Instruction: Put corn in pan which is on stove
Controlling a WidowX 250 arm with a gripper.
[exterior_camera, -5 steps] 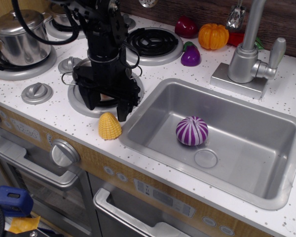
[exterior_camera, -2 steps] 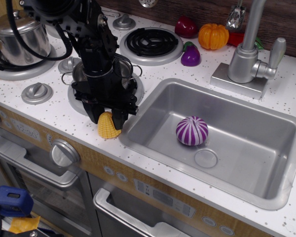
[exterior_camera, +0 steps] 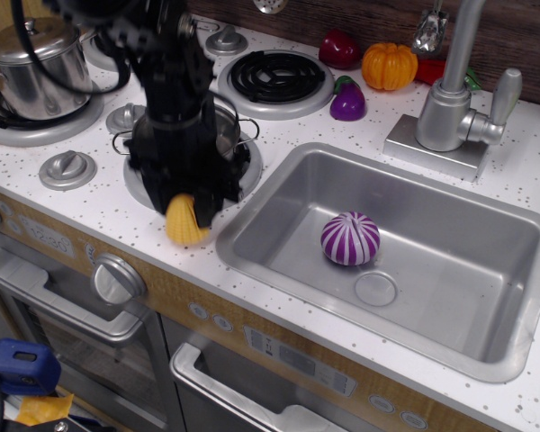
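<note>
Fingers (exterior_camera: 209,202) of the black gripper (exterior_camera: 187,209) are closed in around the top of the corn (exterior_camera: 184,225), pinching it from both sides; the picture is motion-blurred here so whether the corn is off the counter or touching it, cannot tell. Largest to smallest from there: the stove (exterior_camera: 99,202), white speckled top, runs across the left and front, with the sink (exterior_camera: 432,297) sunk in at the right, steel, holding a purple-and-white striped ball (exterior_camera: 350,238) near its middle. Black arm (exterior_camera: 166,81) comes down from the top left over the front burner. Faucet (exterior_camera: 450,99) stands behind the sink. Big lidded pot (exterior_camera: 36,63) sits on the far-left burner. Black coil burner (exterior_camera: 277,76) at the back centre is bare. The pan (exterior_camera: 229,135), small shiny steel, sits on the front burner just behind the gripper, mostly hidden by the arm, wire loop handle showing on each side. Corn is at the front edge of that burner ring, outside the pan, just left of the sink rim. Orange pumpkin (exterior_camera: 389,65), a dark red piece (exterior_camera: 340,49) and a purple eggplant (exterior_camera: 347,101) sit at the back by the wall. Silver knobs (exterior_camera: 67,168) on the stove top left of the pan.
</note>
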